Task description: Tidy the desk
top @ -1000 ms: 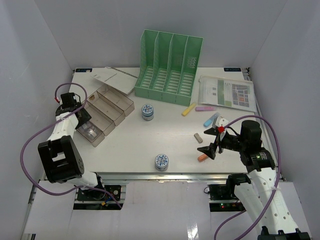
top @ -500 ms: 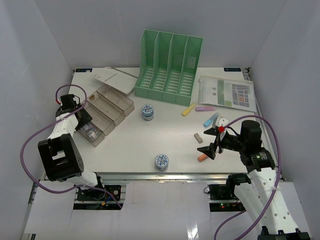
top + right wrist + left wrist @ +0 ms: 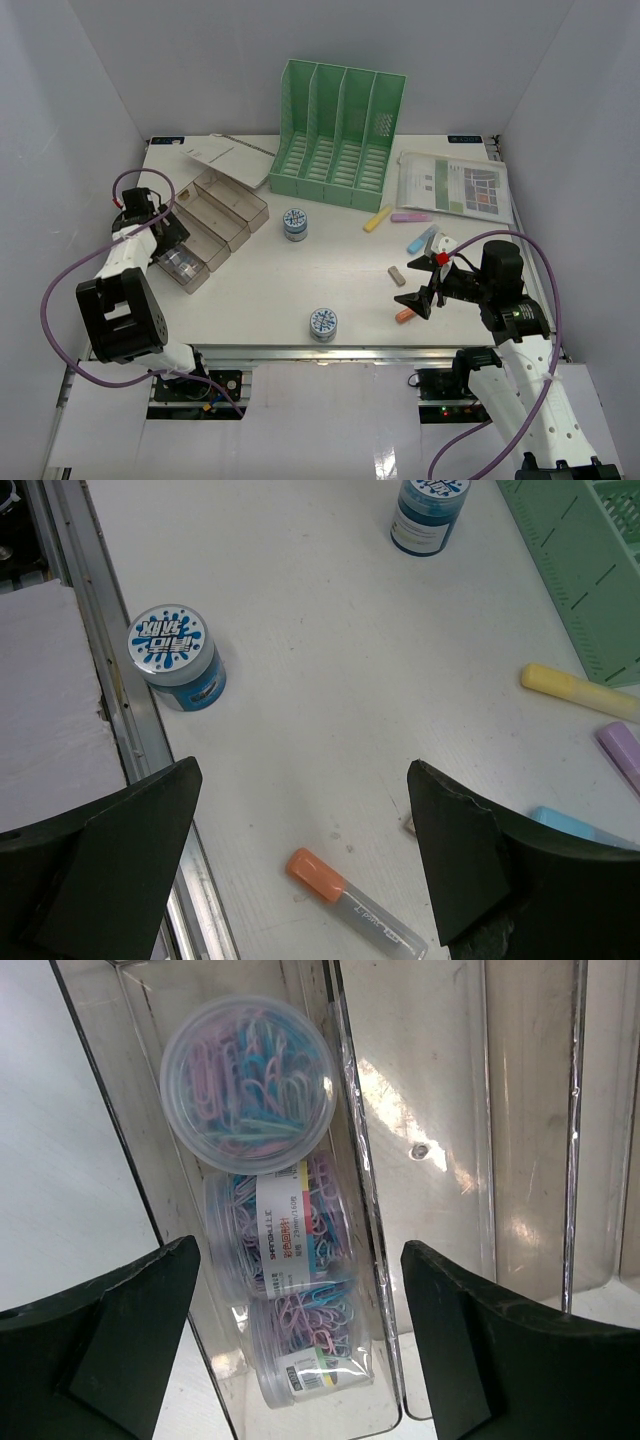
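We look down on the counter (image 3: pixel 250 290), a broad, flat white rectangle set between pale walls, with a metal rail (image 3: pixel 380 349) along its near edge, where both arms are bolted. Its surface is smooth and bright, and the right wrist view shows a few faint specks on it. At the back stands a green file rack (image 3: pixel 335 140), with a printed sheet (image 3: pixel 455 187) lying to its right and a white booklet (image 3: pixel 225 155) near the back left corner. A clear compartment box (image 3: pixel 215 215) sits slantwise on the left side. The left claw (image 3: pixel 298 1260) hangs over the end compartment closest to the rail, fingers spread wide and nothing between them. Below it, three clear tubs of coloured paper clips (image 3: pixel 250 1085) lie in a row inside that compartment. A blue-lidded jar (image 3: pixel 294 223) rests on the open surface near the rack, and a second jar (image 3: pixel 322 323) stands just beside the rail. On the right half lie a yellow stick (image 3: pixel 377 219), a purple stick (image 3: pixel 410 216) and a blue stick (image 3: pixel 420 240), apart from an orange-capped tube (image 3: pixel 404 315) nearer the front. The right claw (image 3: pixel 305 780) hovers over the counter by that tube, fingers wide apart, gripping nothing.
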Motion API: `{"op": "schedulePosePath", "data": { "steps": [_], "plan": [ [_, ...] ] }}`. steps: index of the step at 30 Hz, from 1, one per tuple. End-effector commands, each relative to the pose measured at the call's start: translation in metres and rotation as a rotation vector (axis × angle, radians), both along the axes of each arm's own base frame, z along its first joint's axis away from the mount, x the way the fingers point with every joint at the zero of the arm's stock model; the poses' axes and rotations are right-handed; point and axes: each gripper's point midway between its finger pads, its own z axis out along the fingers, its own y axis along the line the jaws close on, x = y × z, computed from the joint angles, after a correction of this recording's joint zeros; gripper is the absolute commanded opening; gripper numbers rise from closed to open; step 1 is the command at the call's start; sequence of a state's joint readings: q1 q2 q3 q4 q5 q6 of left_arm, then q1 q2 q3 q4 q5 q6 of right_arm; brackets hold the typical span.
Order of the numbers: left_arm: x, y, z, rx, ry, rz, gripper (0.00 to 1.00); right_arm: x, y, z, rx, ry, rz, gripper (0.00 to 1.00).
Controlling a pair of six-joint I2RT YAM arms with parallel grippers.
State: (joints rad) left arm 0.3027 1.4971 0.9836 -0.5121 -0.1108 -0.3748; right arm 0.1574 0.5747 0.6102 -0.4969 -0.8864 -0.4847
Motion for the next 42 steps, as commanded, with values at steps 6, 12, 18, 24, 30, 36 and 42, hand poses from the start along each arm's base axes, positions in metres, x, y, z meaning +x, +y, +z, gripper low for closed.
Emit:
{"op": "schedulePosePath", "data": {
  "steps": [6, 12, 18, 24, 30, 36, 42],
  "plan": [
    [0.016, 0.001, 0.071, 0.04, -0.173, -0.016, 0.94, -0.001, 0.002, 0.004, 0.016, -0.007, 0.018, 0.9],
    [0.023, -0.042, 0.132, -0.067, -0.37, -0.225, 0.97, -0.002, 0.004, 0.003, 0.015, 0.003, 0.038, 0.9],
    [-0.003, -0.134, 0.139, -0.347, -0.471, -0.529, 0.98, -0.013, 0.01, 0.002, 0.028, 0.018, 0.125, 0.9],
    [-0.042, -0.213, 0.122, -0.471, -0.412, -0.703, 0.98, -0.003, 0.007, -0.005, -0.005, 0.067, 0.096, 0.9],
    [-0.09, -0.29, 0.109, -0.533, -0.344, -0.858, 0.98, 0.015, 0.002, -0.014, -0.046, 0.12, 0.035, 0.9],
    [-0.133, -0.342, 0.081, -0.485, -0.235, -0.95, 0.98, 0.027, -0.006, -0.018, -0.052, 0.144, -0.026, 0.9],
    [-0.16, -0.371, 0.037, -0.325, -0.083, -0.964, 0.98, 0.032, -0.012, -0.017, -0.046, 0.136, -0.056, 0.9]
  ]
}}
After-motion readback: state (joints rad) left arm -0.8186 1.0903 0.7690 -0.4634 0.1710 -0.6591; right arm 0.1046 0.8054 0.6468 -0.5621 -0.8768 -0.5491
